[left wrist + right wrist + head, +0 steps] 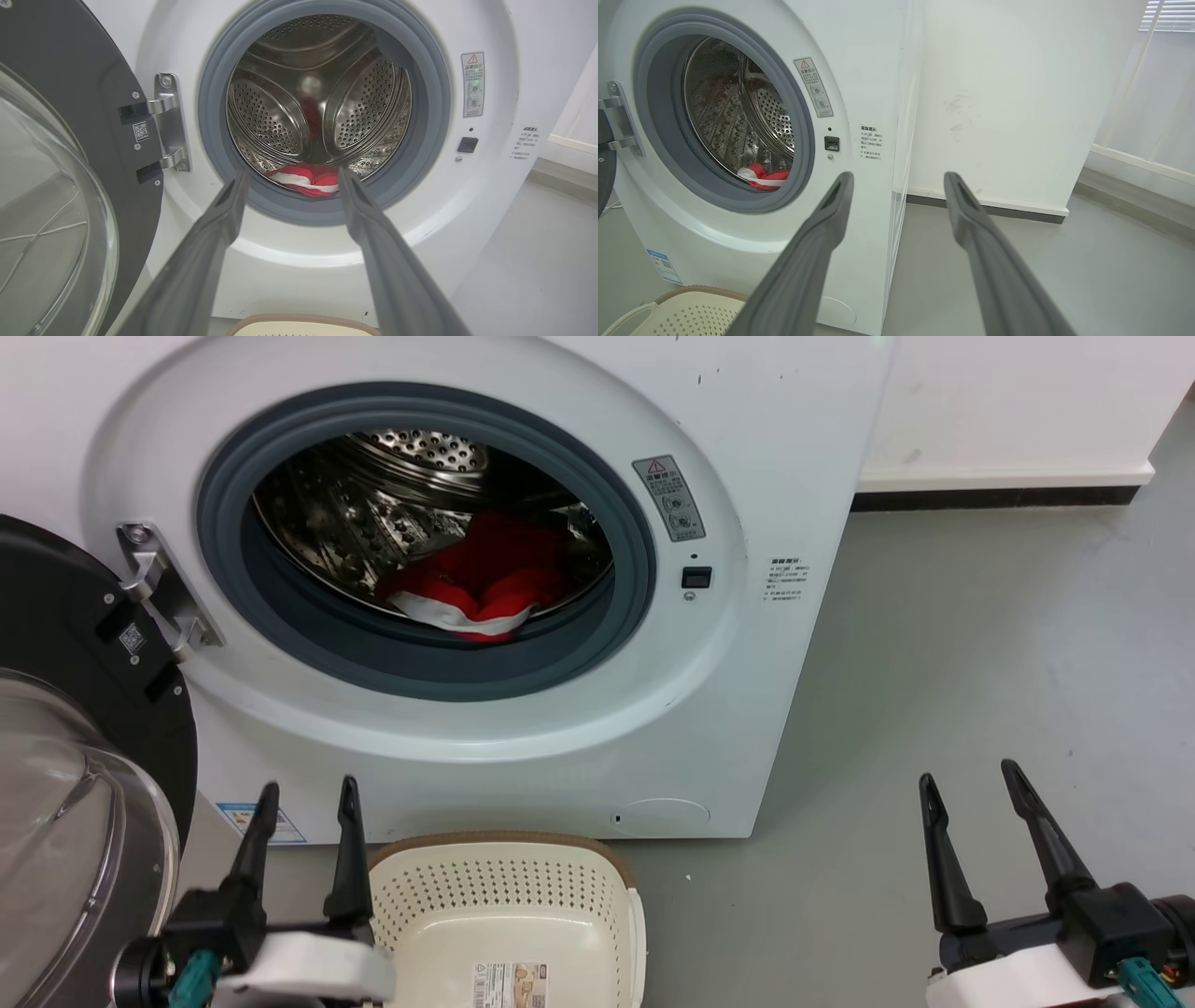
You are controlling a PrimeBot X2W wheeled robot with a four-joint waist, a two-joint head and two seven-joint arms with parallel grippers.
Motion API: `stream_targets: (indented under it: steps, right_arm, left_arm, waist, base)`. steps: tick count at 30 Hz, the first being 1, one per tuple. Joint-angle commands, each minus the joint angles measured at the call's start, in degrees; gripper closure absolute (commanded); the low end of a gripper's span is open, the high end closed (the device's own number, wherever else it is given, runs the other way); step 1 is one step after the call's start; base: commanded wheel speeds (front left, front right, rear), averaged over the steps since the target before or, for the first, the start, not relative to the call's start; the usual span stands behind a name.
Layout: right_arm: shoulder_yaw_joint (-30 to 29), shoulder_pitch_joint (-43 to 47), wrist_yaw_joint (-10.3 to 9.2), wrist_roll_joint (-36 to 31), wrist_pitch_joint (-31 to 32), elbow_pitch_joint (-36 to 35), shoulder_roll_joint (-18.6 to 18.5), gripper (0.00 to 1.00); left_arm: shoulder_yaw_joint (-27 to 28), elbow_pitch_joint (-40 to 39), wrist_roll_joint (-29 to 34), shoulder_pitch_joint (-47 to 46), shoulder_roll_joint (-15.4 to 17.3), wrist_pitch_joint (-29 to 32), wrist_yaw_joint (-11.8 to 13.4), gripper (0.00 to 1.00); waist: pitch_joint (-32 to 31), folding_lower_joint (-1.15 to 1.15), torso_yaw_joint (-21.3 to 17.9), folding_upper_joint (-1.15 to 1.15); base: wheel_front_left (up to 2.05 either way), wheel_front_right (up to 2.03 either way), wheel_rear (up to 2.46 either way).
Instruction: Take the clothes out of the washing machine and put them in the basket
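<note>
Clothes (476, 583) lie behind gasket's (429, 667) lower lip, door (75, 616) wide open.

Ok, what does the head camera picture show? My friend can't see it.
Red and white clothes lie inside the open white washing machine. A cream basket sits on the floor in front, beside the open left gripper; the open right gripper is farther right.
</note>
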Motion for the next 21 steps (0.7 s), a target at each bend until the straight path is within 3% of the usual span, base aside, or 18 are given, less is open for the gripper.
stream_targets:
  steps: [1, 5, 11, 21]
  right_arm:
    - [0.08, -1.11, -0.04, 0.27, -0.12, -0.31, -0.03, 0.0]
    - [0.69, -2.57, -0.04, 0.11, -0.12, -0.73, -0.03, 0.0]
    - [0.95, -6.01, -0.04, 0.03, -0.12, -1.67, -0.01, 0.0]
    - [0.42, -11.98, -0.04, 1.22, -0.12, -2.92, 0.01, 0.0]
  left_arm:
    - [0.43, 0.6, 0.54, -1.77, 0.12, -0.16, -0.73, 0.0]
    - [1.43, 4.38, 1.1, -8.16, 1.32, -0.16, -2.8, 0.0]
    - [1.16, 11.4, 1.25, -20.9, 4.82, -0.16, -3.67, 0.0]
    - [-6.47, 27.42, -0.68, -43.53, 13.07, -0.15, -3.79, 0.0]
  waist:
    - [0.58, 0.0, -0.17, 0.0]
    - [3.34, 0.0, -1.06, 0.0]
    - [9.6, 0.0, -3.05, 0.0]
    - [20.92, 0.0, -6.81, 0.0]
  base:
    - [0.0, 0.0, 0.0]
    - [0.0, 0.0, 0.0]
    - [0.0, 0.0, 0.0]
    - [0.0, 0.0, 0.0]
